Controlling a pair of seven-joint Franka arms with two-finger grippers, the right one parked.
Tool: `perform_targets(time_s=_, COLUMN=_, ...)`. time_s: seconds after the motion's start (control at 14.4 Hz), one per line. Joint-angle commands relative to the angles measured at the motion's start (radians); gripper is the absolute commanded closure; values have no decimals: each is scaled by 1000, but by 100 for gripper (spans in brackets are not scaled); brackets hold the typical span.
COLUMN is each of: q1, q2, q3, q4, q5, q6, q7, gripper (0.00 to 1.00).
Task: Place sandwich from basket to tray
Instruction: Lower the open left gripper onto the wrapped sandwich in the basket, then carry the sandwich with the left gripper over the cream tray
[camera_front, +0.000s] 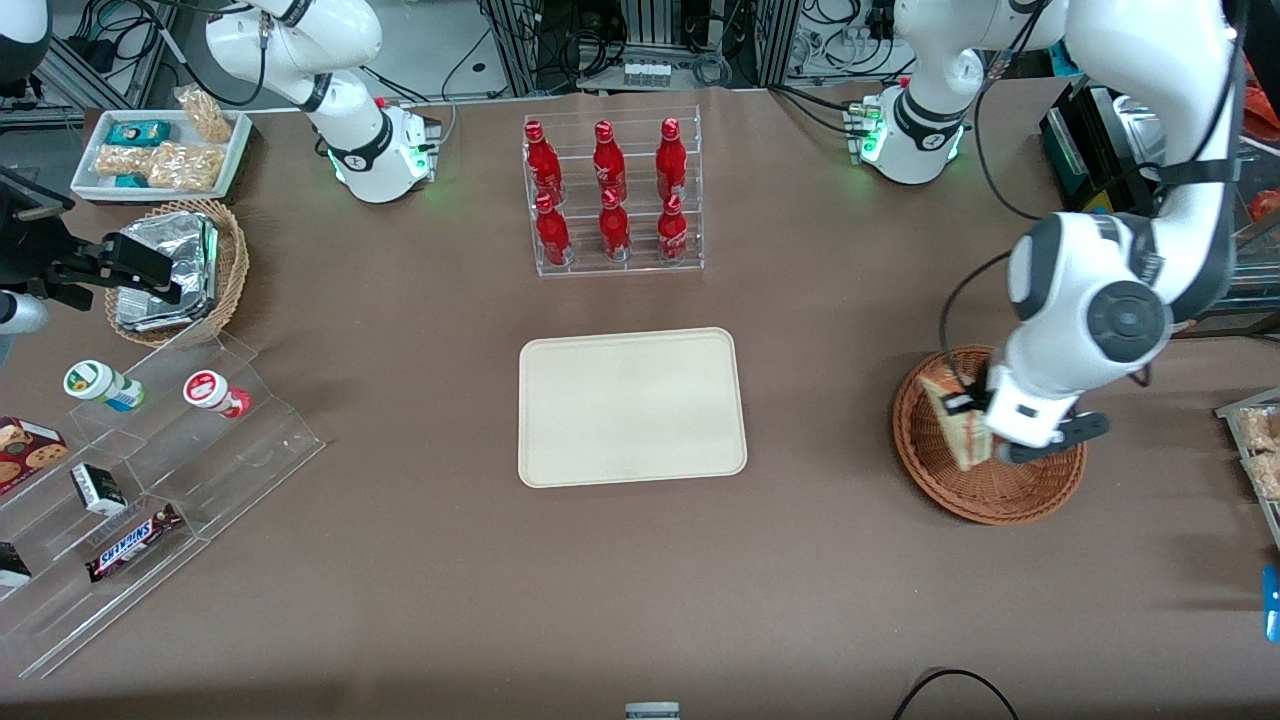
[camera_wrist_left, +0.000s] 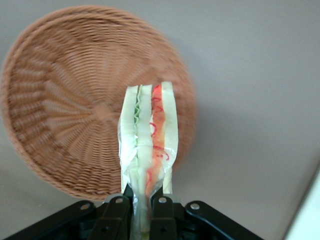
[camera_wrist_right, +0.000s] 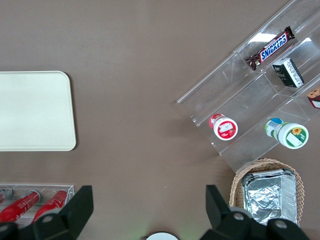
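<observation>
My left gripper (camera_front: 978, 432) hangs above the reddish-brown wicker basket (camera_front: 930, 465) at the working arm's end of the table, shut on the sandwich (camera_front: 958, 418). In the left wrist view the clear-wrapped sandwich (camera_wrist_left: 149, 135) stands out from between the black fingers (camera_wrist_left: 117, 212), its white bread with green and red-orange layers lifted above the basket (camera_wrist_left: 65, 100). Nothing else lies in the basket. The cream tray (camera_front: 632, 406) lies flat and bare mid-table, toward the parked arm from the basket; it also shows in the right wrist view, tray (camera_wrist_right: 35, 110).
A clear rack of red bottles (camera_front: 612, 192) stands farther from the front camera than the tray. Toward the parked arm's end sit a tan basket of foil packets (camera_front: 175, 270), a white snack tray (camera_front: 160, 150) and a clear stepped shelf (camera_front: 150, 480) with snacks.
</observation>
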Motion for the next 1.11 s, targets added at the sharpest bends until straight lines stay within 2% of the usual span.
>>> perform_targets(time_s=0.0, q1=-103, q2=90, q3=6, q4=91, q5=1, q6=-20, q7=-14, gripper=94)
perform_targets(time_s=0.14, q1=-191, q2=148, q3=0, q4=145, q5=1, q6=-14, q7=-67, gripper=97)
perform_targets(time_s=0.35, q1=-313, q2=252, q3=-1, q4=243, q5=-57, q6=41, q7=-155, gripper=98)
perform_targets(time_s=0.49, q1=-399, q2=309, q3=-1, q4=292, q5=-63, q6=73, q7=-240, gripper=98)
perform_targets(time_s=0.83, q1=-541, q2=381, q3=-1, q4=338, q5=-65, q6=201, q7=-399, gripper=98)
perform_targets(time_s=1.04, q1=-578, q2=417, q3=-6, q4=338, q5=-66, q6=293, q7=-443, gripper=97)
